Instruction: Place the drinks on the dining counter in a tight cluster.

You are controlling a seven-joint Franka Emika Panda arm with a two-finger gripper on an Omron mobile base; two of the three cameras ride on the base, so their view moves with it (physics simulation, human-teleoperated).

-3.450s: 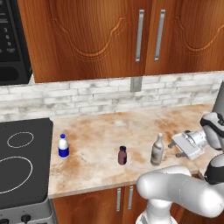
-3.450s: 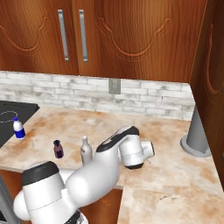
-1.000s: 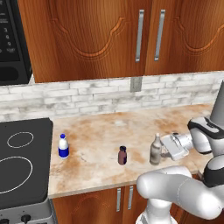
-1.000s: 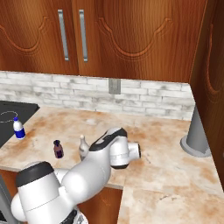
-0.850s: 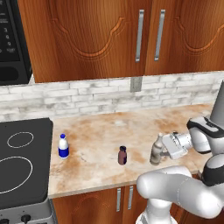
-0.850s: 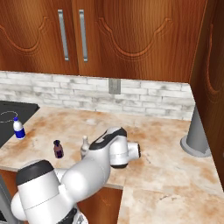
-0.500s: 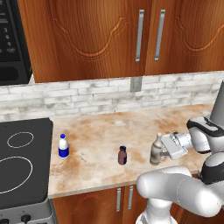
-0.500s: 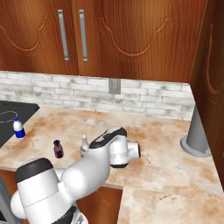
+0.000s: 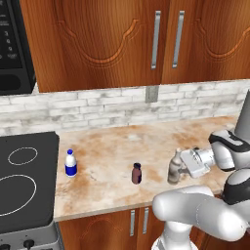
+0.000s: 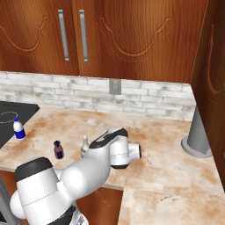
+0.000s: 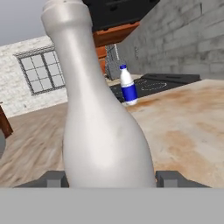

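A simulated kitchen. A white robot arm reaches sideways over a beige-and-rust marbled stone worktop (image 9: 146, 141) backed by pale brick and dark wooden cupboards. Its two-finger gripper (image 9: 177, 165) sits level with the tall grey-beige glass bottle (image 9: 174, 166), which stands upright near the worktop's front edge. From the hand camera, this bottle (image 11: 98, 113) looms large and close, its wide body sitting between the two dark finger tips (image 11: 54, 178), one on either side of its base. The fingers look to be against the glass, but whether they are truly clamped on it cannot be told.

To the left of that bottle, a little apart, stands the short dark-brown bottle (image 9: 136, 173). Farther left, near the edge of a black stovetop (image 9: 24, 176), stands the white bottle with blue label and blue cap (image 9: 71, 163). All three bottles are upright, spread in a loose row, well apart from one another. In the right base view, a grey post (image 10: 197, 134) rises from the worktop at the right.
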